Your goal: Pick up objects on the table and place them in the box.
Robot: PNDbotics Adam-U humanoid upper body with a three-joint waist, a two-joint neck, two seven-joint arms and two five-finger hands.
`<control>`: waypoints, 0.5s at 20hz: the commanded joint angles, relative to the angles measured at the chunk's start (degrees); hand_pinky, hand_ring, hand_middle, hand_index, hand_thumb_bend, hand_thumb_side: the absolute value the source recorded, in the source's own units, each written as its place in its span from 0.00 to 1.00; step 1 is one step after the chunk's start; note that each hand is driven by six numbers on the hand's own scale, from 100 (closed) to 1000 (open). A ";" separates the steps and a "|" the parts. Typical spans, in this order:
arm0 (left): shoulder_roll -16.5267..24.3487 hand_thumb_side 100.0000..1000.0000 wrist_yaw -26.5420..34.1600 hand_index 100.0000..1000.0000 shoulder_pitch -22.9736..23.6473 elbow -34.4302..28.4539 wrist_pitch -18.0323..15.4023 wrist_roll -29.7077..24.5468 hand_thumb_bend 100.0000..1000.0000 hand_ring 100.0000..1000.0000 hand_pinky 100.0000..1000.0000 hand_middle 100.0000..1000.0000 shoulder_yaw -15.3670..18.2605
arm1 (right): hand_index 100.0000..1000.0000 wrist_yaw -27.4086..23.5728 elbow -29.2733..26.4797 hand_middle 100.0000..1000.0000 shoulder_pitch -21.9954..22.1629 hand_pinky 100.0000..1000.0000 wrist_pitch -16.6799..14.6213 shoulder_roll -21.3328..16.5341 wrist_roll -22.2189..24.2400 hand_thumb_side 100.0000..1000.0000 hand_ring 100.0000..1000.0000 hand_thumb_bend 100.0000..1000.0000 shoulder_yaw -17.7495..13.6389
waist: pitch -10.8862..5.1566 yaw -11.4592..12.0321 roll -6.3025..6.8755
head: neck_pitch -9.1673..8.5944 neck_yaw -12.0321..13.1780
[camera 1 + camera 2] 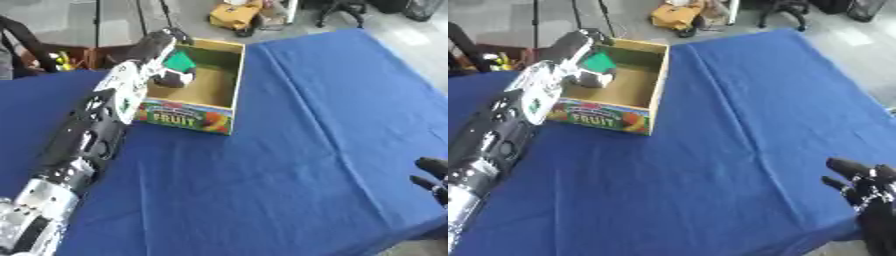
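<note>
— Any writing you can read?

— One word: "FRUIT" in yellow capitals on the colourful printed front panel of the open cardboard box [197, 95]. A line of smaller lettering runs above it, too small to read.

— What does the box look like?

— Plain brown inside, its walls standing up, with fruit pictures on the near face. It sits at the far left of the blue cloth-covered table [332, 125].

— What is in it?

— Nothing that I can make out: the flat green piece [180, 61] is held between the left hand's fingers, and just below it is that hand's own black-and-white thumb.

— And the hands?

— The left hand [171, 36], black with silver, reaches over the box's far left wall, holding the green piece. Whether its fingers are curled or straight, I cannot tell. The right hand [870, 189] hovers over the table's lower right edge, fingers spread and relaxed, holding nothing.

— Counts?

— One box, one table, two hands.
</note>
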 commanded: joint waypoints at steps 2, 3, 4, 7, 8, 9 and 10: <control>1.89 0.63 -3.41 0.76 -1.97 0.00 -1.04 -5.88 0.24 0.76 0.72 0.71 0.67 | 0.73 0.77 -0.39 0.75 -0.64 0.82 -0.11 -0.55 0.18 0.94 0.90 0.00 -0.19 | -1.09 0.04 -0.18 | 0.19 0.14; 1.90 0.66 -4.20 0.75 -1.99 0.29 -1.41 -7.98 0.23 0.76 0.72 0.70 0.55 | 0.73 0.79 -0.36 0.75 -0.63 0.82 -0.10 -0.58 0.21 0.94 0.90 0.00 -0.18 | -1.17 0.07 -0.17 | 0.28 0.14; 1.90 0.68 -4.93 0.75 -2.01 0.36 -1.67 -9.79 0.22 0.75 0.72 0.70 0.60 | 0.73 0.80 -0.33 0.75 -0.60 0.82 -0.09 -0.60 0.22 0.94 0.90 0.00 -0.19 | -1.25 0.09 -0.17 | 0.34 0.14; 1.76 0.71 -5.91 0.74 -1.81 -0.32 -1.68 -11.98 0.22 0.75 0.71 0.69 1.23 | 0.72 0.80 -0.23 0.75 -0.50 0.82 -0.09 -0.63 0.16 0.94 0.90 0.00 -0.31 | -1.46 0.20 -0.20 | 0.47 0.07; 1.70 0.73 -5.77 0.73 -1.69 -0.74 -1.59 -11.73 0.23 0.74 0.71 0.68 1.40 | 0.72 0.79 -0.20 0.75 -0.45 0.82 -0.08 -0.65 0.15 0.94 0.90 0.00 -0.34 | -1.55 0.31 -0.21 | 0.55 0.03; 1.66 0.74 -5.39 0.72 -1.55 -1.29 -1.50 -11.07 0.23 0.74 0.71 0.66 1.53 | 0.72 0.78 -0.17 0.75 -0.39 0.82 -0.07 -0.67 0.13 0.94 0.90 0.00 -0.36 | -1.67 0.45 -0.23 | 0.64 -0.02; 1.70 0.75 -4.77 0.71 -1.43 -1.99 -1.38 -10.01 0.24 0.72 0.71 0.63 1.61 | 0.72 0.77 -0.13 0.75 -0.32 0.82 -0.05 -0.69 0.10 0.94 0.90 0.00 -0.41 | -1.85 0.70 -0.25 | 0.74 -0.13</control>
